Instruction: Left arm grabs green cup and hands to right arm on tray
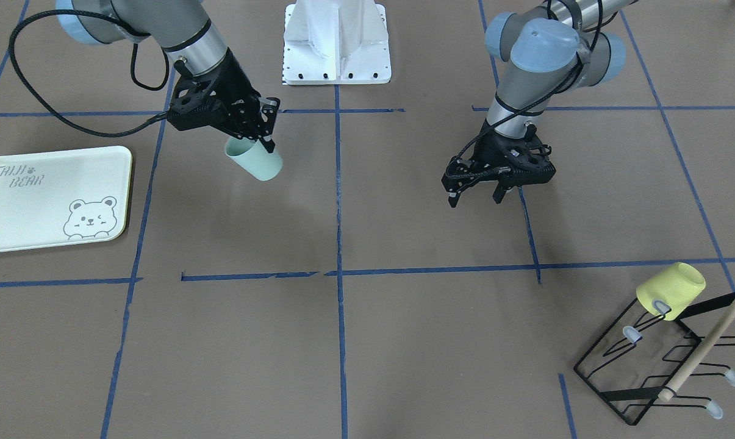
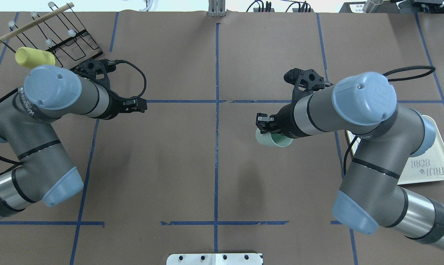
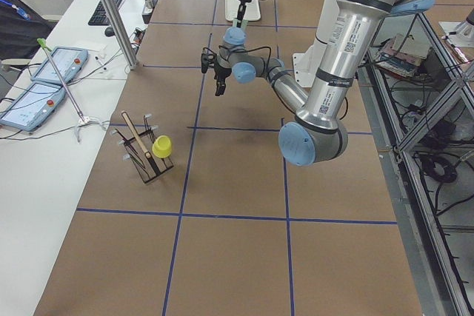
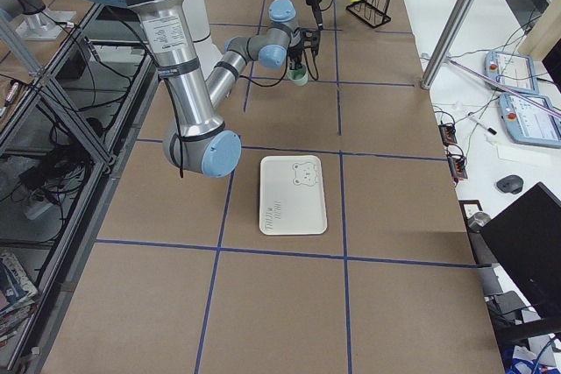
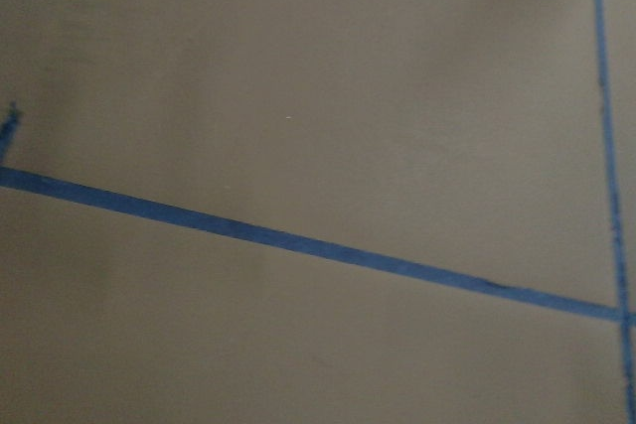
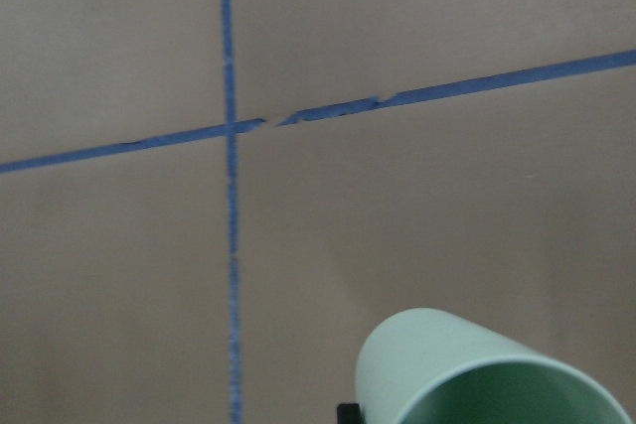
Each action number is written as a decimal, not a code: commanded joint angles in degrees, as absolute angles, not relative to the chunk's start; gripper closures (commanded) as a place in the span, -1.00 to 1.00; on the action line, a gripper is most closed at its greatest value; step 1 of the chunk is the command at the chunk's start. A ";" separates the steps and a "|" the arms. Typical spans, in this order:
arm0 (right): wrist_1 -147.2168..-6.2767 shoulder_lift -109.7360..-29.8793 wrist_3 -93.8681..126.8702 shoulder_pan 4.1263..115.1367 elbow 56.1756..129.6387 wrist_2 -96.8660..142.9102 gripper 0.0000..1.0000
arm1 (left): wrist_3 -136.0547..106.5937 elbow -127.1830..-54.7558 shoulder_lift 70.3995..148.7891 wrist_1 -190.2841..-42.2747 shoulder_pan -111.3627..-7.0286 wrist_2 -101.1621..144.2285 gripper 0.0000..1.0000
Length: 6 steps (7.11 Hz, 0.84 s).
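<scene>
Your right gripper point(image 1: 262, 139) has its fingers clamped on the rim end of the green cup point(image 1: 258, 163), which hangs tilted over the table point(image 1: 404, 341) with its mouth turned up toward the wrist camera. Your left gripper point(image 1: 476, 200) has its fingers spread apart with nothing between them, pointing down at bare brown paper. Between the two grippers you have a wide open stretch of table, crossed only by the centre line of blue tape point(image 1: 338, 201). The cup sits on the right arm's side of that line. Outward from the right gripper, the tray point(image 1: 13, 225) lies flat at the table's right end, well apart from the cup, its near rounded corner facing it; part of it is hidden under the right arm in the overhead view. At the far corner on the left arm's side stands a black wire rack point(image 1: 634, 393) with a yellow cup point(image 1: 672, 288) hung mouth-down on one peg. Count them: two cups — one green, one yellow — one tray, one rack, two arms.
</scene>
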<state>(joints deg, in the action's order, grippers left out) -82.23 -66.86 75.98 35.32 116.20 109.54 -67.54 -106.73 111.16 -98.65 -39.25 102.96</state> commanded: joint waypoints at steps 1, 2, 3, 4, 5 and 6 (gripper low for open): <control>-99.18 -67.14 57.66 43.21 119.00 115.99 1.00 | -47.89 -113.97 110.22 -76.54 -42.78 103.96 -1.00; -101.49 -68.54 50.09 45.77 118.92 116.36 1.00 | -42.68 -115.56 105.69 -75.94 -45.76 107.28 -1.00; -101.25 -71.86 46.18 48.23 119.00 117.15 1.00 | -33.32 -117.23 101.21 -76.98 -51.62 112.10 -1.00; -101.16 -75.20 41.01 51.38 118.92 120.29 1.00 | -23.04 -117.25 96.64 -77.08 -59.95 119.80 -1.00; -100.99 -78.80 34.26 55.16 118.92 122.32 0.99 | -11.45 -116.20 93.63 -76.99 -68.73 124.49 -1.00; -100.99 -81.88 29.40 58.24 118.92 123.39 0.98 | -1.94 -113.06 90.91 -76.73 -76.39 128.37 -1.00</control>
